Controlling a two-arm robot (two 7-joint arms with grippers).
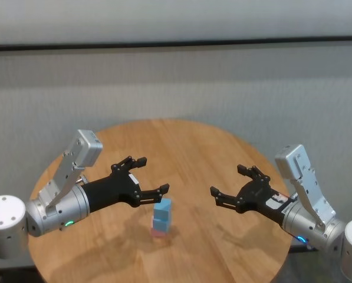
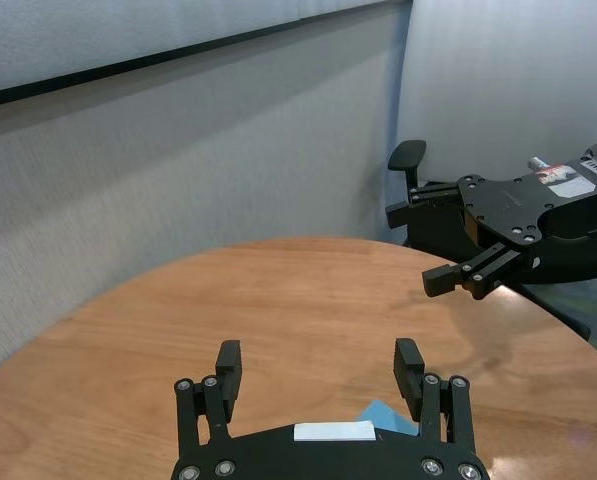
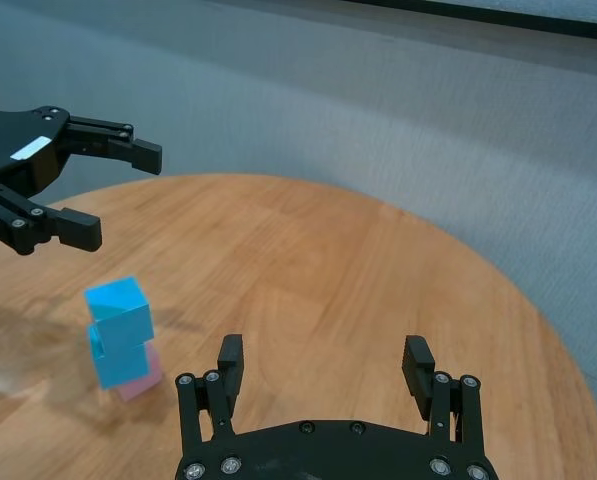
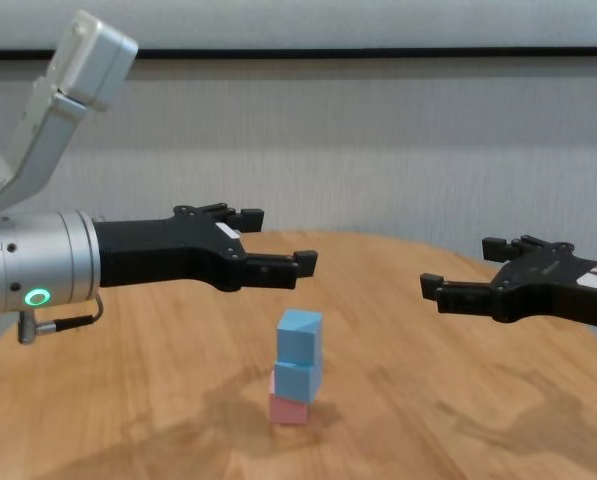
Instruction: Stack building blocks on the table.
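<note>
Three building blocks stand in one stack on the table (image 1: pixel 193 147). A pale pink block (image 4: pixel 288 408) is at the bottom, with a light blue block (image 4: pixel 297 377) on it and a second light blue block (image 4: pixel 300 335) on top, set slightly askew. My left gripper (image 1: pixel 153 174) hovers open just above and left of the stack and touches nothing. In its wrist view only a corner of the top blue block (image 2: pixel 383 415) shows under the open left gripper (image 2: pixel 318 355). Off to the right, my right gripper (image 1: pixel 227 180) is open and empty above the table.
The round wooden table ends well behind the stack's far side at a grey wall (image 1: pixel 176 82). Bare tabletop lies between the stack and the right gripper (image 4: pixel 461 266) and in front of the stack.
</note>
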